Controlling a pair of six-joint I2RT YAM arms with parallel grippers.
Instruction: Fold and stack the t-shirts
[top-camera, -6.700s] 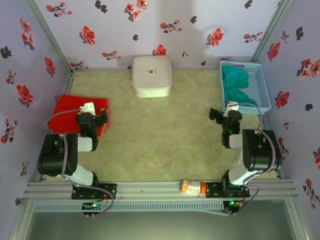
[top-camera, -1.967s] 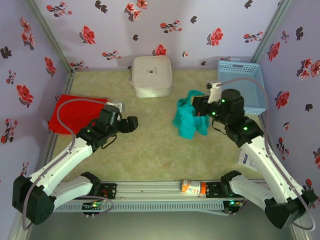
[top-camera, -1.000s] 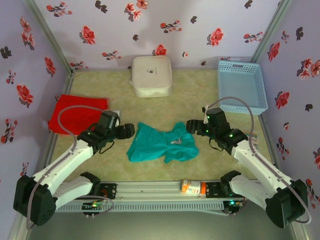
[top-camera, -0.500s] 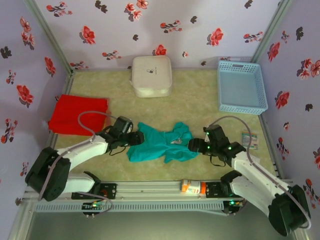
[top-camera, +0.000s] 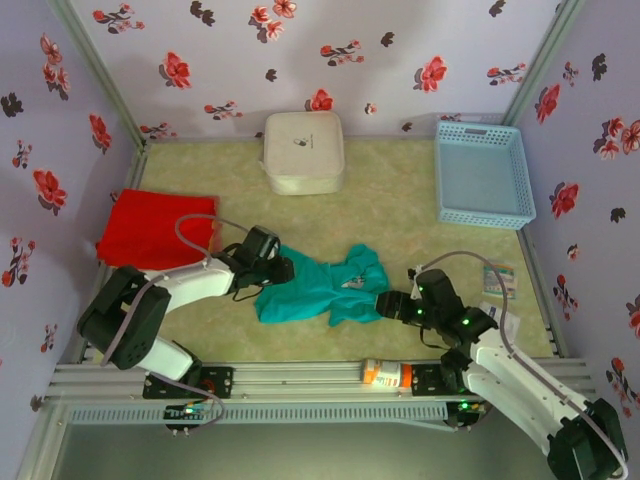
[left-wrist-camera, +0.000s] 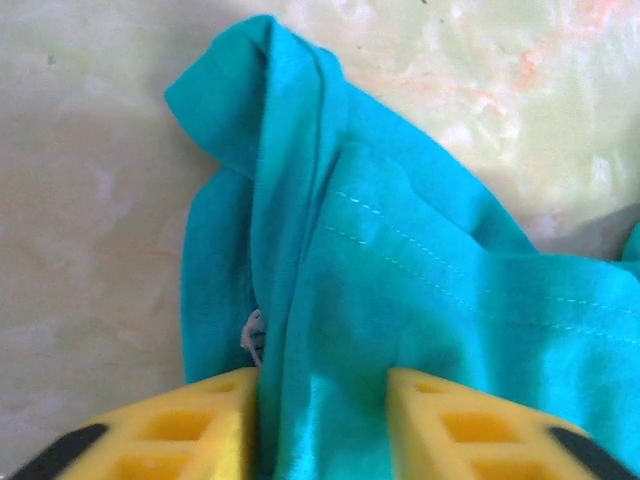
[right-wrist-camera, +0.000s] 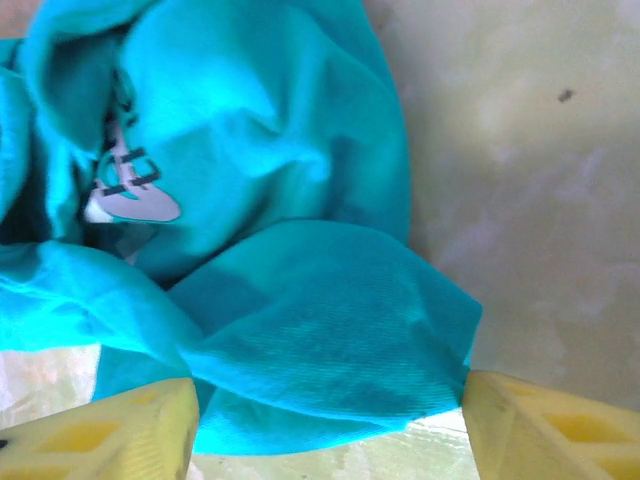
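The teal t-shirt (top-camera: 320, 285) lay crumpled on the counter (top-camera: 390, 200) at the near middle. The left claw (top-camera: 283, 270) was narrowly parted around a fold at its left edge, and the right claw (top-camera: 388, 305) was wide apart around its right edge.

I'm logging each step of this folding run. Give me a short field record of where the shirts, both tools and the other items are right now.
teal t-shirt: crumpled, unfolded, near middle
red t-shirt: lying flat at the left edge, apart from the teal one
left tool: at the teal shirt's left end, fingers either side of a fold; grip unclear
right tool: at its right end, fingers wide apart, open
white box: far middle
light-blue basket: far right corner
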